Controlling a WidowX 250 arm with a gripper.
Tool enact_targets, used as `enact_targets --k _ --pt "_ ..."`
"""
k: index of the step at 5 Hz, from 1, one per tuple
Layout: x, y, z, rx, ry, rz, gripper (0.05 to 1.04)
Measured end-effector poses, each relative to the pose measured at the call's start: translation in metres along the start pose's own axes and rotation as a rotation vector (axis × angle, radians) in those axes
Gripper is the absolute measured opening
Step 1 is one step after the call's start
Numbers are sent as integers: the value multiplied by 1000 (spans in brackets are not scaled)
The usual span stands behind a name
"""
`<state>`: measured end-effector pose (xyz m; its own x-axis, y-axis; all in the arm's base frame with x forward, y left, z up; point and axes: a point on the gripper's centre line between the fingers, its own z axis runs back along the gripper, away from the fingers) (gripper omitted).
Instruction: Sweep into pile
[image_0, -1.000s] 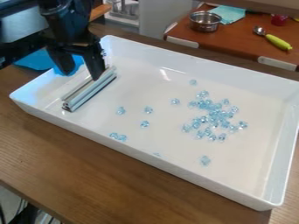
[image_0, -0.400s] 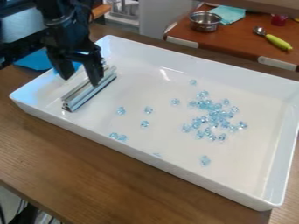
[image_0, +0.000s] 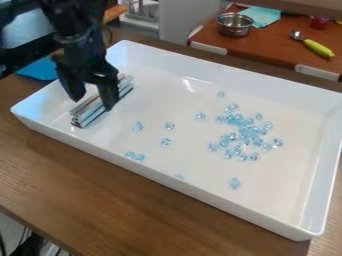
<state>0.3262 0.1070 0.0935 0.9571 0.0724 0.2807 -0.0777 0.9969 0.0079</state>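
Gripper (image_0: 93, 100) and arm had just come lower, over the metal bar (image_0: 85, 116) near the tray's left end. Its two fingers were spread wide and looked ready to grab the bar, so it was probably getting its sweeping tool. The blue beads (image_0: 244, 132) had not moved. Most sat close together toward the tray's right end, but a few lay apart near the middle and the front edge, so sweeping was still needed. The white tray (image_0: 167, 175) sat on a brown wooden table (image_0: 100, 190). Behind it, a red-brown table (image_0: 267, 45) held a shiny pot (image_0: 234, 25) and a spoon with a green handle (image_0: 318, 48).
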Motion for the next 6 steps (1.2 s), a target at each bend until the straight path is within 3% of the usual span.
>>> enact_targets --k 1,3,4,6 --pt "-3 1 -4 26 10 -8 948" --pt "-21 -10 -6 -15 33 -60 387" --pt "-28 -23 -5 -31 41 -94 379" --pt "-36 -63 -5 -1 14 -156 379"
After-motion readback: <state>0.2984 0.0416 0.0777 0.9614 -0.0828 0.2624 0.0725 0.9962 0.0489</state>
